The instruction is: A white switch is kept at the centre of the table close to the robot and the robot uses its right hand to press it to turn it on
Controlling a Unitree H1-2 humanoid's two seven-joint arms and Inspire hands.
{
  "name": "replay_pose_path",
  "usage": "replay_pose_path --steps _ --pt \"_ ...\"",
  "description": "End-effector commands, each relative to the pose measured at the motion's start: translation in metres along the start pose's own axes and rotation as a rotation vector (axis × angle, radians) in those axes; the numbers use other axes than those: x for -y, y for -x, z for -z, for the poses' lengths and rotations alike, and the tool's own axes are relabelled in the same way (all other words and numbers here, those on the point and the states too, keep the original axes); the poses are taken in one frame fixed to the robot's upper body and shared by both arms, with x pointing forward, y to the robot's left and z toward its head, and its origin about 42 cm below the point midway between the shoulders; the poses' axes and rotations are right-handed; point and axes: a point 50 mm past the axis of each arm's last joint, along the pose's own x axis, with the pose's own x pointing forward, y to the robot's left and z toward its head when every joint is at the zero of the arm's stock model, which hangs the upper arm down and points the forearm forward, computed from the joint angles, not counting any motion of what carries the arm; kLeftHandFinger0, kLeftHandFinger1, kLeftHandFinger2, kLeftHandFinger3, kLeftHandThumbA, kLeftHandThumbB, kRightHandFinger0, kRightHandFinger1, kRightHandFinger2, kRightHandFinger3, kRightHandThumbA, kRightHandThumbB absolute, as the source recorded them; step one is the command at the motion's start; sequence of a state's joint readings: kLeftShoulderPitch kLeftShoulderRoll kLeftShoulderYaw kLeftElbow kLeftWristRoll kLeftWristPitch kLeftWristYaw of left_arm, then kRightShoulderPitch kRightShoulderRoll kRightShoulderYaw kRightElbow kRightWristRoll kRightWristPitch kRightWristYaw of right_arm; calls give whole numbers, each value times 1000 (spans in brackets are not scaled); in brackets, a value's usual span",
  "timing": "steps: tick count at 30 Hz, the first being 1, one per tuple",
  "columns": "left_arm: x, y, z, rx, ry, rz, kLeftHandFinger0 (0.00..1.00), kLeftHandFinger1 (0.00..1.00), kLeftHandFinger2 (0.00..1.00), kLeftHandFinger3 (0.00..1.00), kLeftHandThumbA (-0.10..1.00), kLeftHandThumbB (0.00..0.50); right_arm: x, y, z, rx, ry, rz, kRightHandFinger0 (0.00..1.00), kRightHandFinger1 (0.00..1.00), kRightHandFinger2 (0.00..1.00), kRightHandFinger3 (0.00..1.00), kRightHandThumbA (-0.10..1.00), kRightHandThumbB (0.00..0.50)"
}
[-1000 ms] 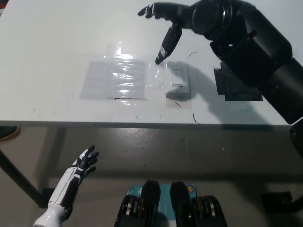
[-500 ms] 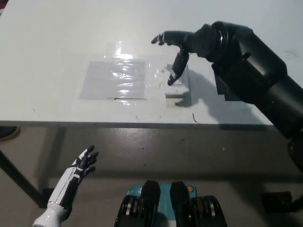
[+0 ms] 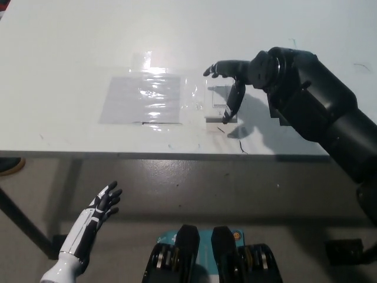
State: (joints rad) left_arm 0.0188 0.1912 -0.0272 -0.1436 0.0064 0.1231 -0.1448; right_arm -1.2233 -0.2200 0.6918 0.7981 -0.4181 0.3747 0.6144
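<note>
The white switch (image 3: 217,104) lies flat on the white table (image 3: 70,53), near its front edge at the centre. My black right hand (image 3: 238,79) hovers over the switch's right side, fingers spread, holding nothing. One finger points down at the switch's near right corner, and I cannot tell whether it touches. Part of the switch is hidden behind that finger. My white left hand (image 3: 101,205) rests open below the table edge at the lower left.
A clear plastic sheet (image 3: 144,97) is taped flat to the table, left of the switch. A dark patch (image 3: 283,109) on the table is mostly hidden under my right forearm. Below the front edge lies grey floor.
My right hand has moved nearer and to the right, from the switch's far left corner across it to its near right side. The left hand has stayed still.
</note>
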Motion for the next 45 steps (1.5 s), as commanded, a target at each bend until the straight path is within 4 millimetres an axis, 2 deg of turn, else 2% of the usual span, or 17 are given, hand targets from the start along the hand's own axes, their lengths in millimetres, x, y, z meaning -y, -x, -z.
replay_pose_path --steps 1,8,12,14,16,21,30,33,42,45 --pt "-5 -5 -15 54 -17 5 1000 1000 1000 1000 1000 84 20 8 -13 38 71 38 1000 1000 1000 1000 1000 289" --pt "-6 -5 -16 51 -20 4 1000 1000 1000 1000 1000 94 13 1 -10 24 75 7 1000 1000 1000 1000 1000 306" --pt "-6 -5 -15 54 -18 6 1000 1000 1000 1000 1000 82 8 -1 -9 17 73 -11 1000 1000 1000 1000 1000 309" --pt "-7 -6 -15 50 -20 5 1000 1000 1000 1000 1000 107 9 -1 -9 10 37 -30 1000 1000 1000 1000 1000 315" --pt "-7 -6 -15 49 -19 4 1000 1000 1000 1000 1000 108 9 -1 -9 7 39 -37 1000 1000 1000 1000 1000 310" --pt "-7 -6 -15 47 -17 9 1000 1000 1000 1000 1000 93 12 4 -9 10 38 -43 1000 1000 1000 1000 1000 292" --pt "-7 -8 -16 51 -25 6 1000 1000 1000 1000 1000 79 16 8 -14 3 51 -58 1000 1000 1000 1000 1000 316" --pt "-7 -8 -16 49 -18 5 1000 1000 1000 1000 1000 81 18 10 -15 8 45 -61 1000 1000 1000 1000 1000 310" --pt "-8 -8 -18 51 -19 7 1000 1000 1000 1000 1000 70 16 11 -10 -6 49 -64 1000 1000 1000 1000 1000 305" --pt "-9 -9 -19 54 -14 8 1000 1000 1000 1000 1000 65 15 10 -9 -10 46 -73 1000 1000 1000 1000 1000 316"
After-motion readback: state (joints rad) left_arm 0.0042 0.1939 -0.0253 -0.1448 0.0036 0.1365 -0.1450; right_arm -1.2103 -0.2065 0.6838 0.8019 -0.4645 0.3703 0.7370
